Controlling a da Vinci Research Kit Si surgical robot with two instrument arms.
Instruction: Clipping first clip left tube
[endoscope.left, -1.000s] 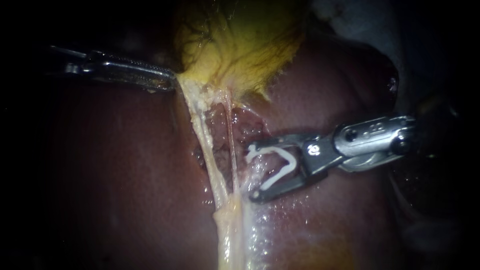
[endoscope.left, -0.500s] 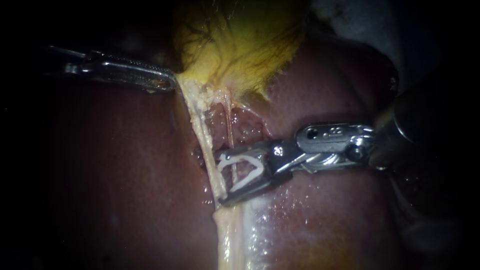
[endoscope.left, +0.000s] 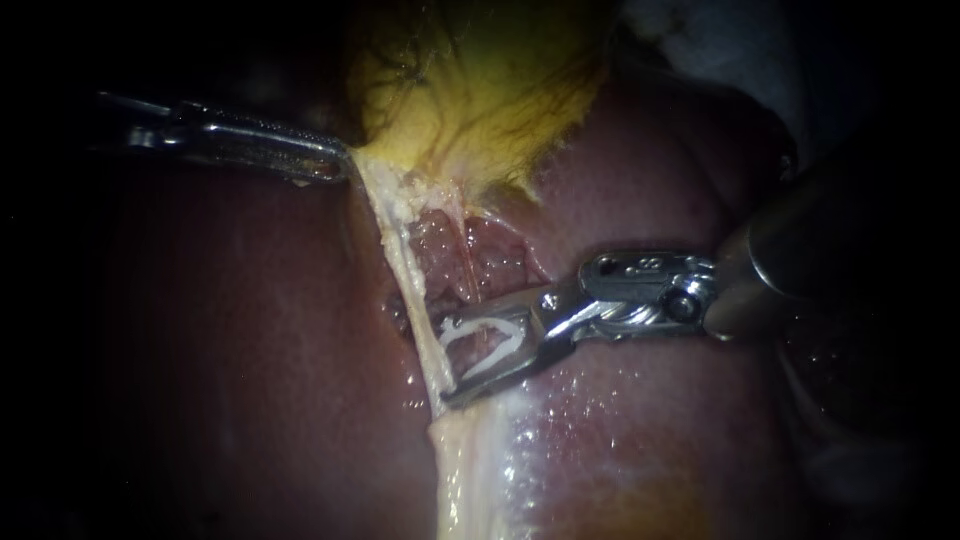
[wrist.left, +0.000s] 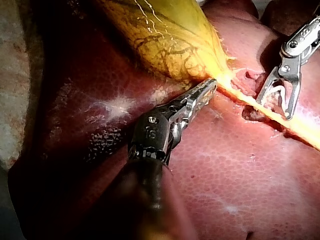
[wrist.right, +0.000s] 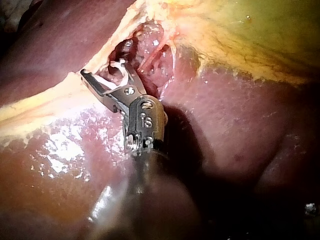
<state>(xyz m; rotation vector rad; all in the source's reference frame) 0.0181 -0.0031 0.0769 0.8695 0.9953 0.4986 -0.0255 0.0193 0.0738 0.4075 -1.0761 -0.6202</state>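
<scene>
Right instrument (endoscope.left: 441, 360) has advanced: its wide-apart jaws, holding the white clip (endoscope.left: 485, 321), now straddle the thin tube (endoscope.left: 465, 270), tips touching the left tube (endoscope.left: 405, 270) just ahead, not yet around it; left instrument (endoscope.left: 340, 165) stays clamped on the gallbladder (endoscope.left: 480, 90)

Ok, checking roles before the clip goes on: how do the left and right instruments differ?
The left instrument has jaws nearly together, gripping the gallbladder at its edge. The right instrument has jaws standing wide. The left holds tissue, while the right holds an open white clip. Both are slim metal, over the liver.
</scene>
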